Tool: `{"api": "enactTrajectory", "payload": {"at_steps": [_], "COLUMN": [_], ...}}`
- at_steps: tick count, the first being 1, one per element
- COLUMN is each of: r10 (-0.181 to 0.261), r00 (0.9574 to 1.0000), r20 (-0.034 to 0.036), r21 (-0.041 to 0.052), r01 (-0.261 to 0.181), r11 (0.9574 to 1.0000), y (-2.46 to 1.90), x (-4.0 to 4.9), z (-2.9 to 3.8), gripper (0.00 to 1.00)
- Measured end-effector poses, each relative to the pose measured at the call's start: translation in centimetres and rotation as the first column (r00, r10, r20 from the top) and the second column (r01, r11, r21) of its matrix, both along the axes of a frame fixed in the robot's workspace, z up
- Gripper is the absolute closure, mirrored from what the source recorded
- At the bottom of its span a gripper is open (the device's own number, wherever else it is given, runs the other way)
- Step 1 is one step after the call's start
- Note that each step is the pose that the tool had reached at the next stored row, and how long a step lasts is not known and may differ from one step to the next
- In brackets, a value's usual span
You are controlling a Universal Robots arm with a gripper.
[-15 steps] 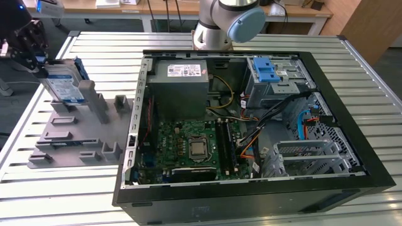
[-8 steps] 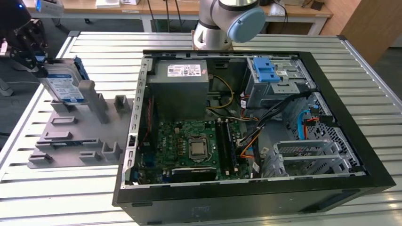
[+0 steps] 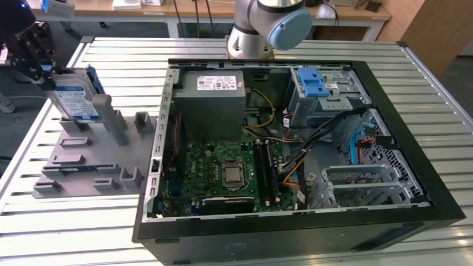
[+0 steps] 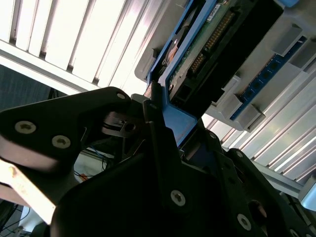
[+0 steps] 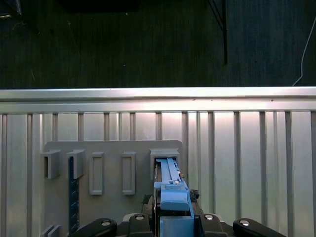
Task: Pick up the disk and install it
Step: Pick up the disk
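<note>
Currently the jaws of the gripper (image 3: 44,69) are closed on the blue bracket at the upper edge of the disk (image 3: 76,101). You have one disk, standing on edge at the end slot of the grey fixture (image 3: 96,160), at the exterior view's left. Whether its lower edge is seated cannot be told. In the first wrist view, count five upright slot holders in one row. The edge of the table (image 5: 247,98) runs near them, with dark floor past it. The fixture sits just beside the one open computer case (image 3: 296,233). Its grey drive bay (image 3: 325,102), topped by one blue latch (image 3: 316,82), lies well apart from the disk.
</note>
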State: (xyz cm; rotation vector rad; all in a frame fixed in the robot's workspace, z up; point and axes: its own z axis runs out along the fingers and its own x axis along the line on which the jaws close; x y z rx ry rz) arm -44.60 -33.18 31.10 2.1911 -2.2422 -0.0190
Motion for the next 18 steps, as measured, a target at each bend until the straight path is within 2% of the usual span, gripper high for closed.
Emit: {"api": "enactTrajectory", "payload": {"at_steps": [3, 5, 18], "r10": [0.000, 0.000, 0.000], "r00": [1.0000, 1.0000, 1.0000], "r20": [-0.0001, 0.0000, -0.0001], "r21": [0.0000, -0.0004, -0.0006], "r01": [0.000, 0.000, 0.000], "r11": [1.0000, 1.0000, 1.0000], "y": [0.00, 0.00, 0.00], "x": [0.00, 0.00, 0.00], "z": [0.05, 0.51, 0.81], "gripper": [0.64, 0.64, 0.64]}}
